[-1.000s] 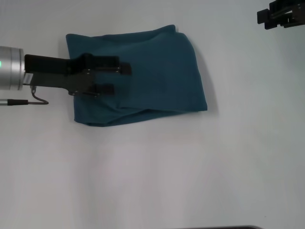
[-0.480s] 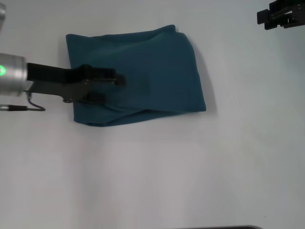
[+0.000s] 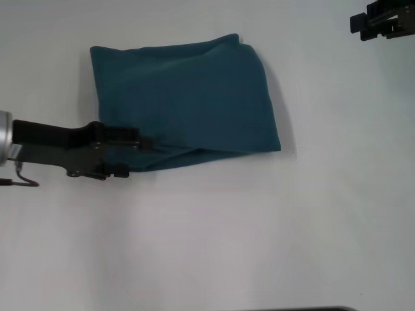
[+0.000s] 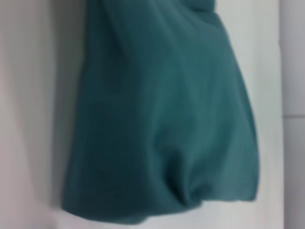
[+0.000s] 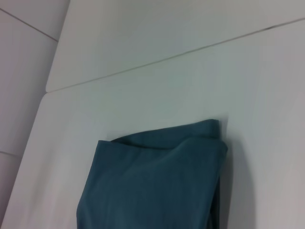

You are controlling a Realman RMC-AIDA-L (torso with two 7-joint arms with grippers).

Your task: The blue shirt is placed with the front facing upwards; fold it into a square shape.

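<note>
**Squaring the folded shirt**

The left gripper (image 3: 130, 155) sits at the shirt's (image 3: 194, 97) near-left corner, fingers apart, one over the near hem and one on the table (image 3: 259, 233). To finish well, even out that loose lower layer without dragging the stack. The shirt lies folded on the far half of the table, long axis left to right. The right gripper (image 3: 382, 23) is parked far right; I cannot tell its fingers.
</note>
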